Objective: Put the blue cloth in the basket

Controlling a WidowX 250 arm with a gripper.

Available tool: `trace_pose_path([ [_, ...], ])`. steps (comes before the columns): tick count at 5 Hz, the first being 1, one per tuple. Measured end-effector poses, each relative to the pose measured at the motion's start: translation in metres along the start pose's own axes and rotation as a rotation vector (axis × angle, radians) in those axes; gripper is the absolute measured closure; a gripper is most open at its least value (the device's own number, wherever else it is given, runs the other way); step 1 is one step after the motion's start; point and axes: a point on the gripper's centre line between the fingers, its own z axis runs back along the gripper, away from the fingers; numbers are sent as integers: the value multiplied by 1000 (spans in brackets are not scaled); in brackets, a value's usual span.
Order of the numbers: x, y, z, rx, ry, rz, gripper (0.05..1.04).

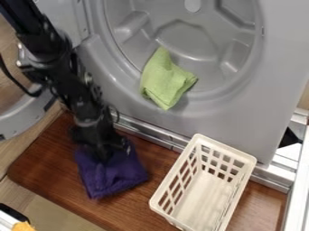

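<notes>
The black gripper point(107, 159) hangs from the upper left, low over the brown wooden board, at the upper part of the blue cloth point(116, 176). Dark blue-purple and crumpled, the cloth lies on the board left of the basket. The gripper holds some of it. The white basket point(168, 191), with slotted walls, stands upright on the board at the lower right, a gap of bare wood between it and the cloth.
A green cloth point(165, 80) lies on the lower rim of the grey washer drum point(187, 40) behind. The washer's open door point(24, 118) is at the left. A white and metal frame point(297, 176) runs along the right edge. Something orange point(23, 226) sits at the bottom left corner.
</notes>
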Motion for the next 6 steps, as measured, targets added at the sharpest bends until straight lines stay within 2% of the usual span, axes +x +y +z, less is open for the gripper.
trace_pose_path([
  [1, 5, -8, 25, -34, -20, 29, 1020],
  [2, 12, -21, 63, -70, -70, 47, 1020],
  [4, 7, -57, 113, -141, -121, -22, 1021],
  [5, 2, -79, 123, -210, -149, -68, 1021],
  [6, 1, -107, 116, -261, -140, -151, 1021],
])
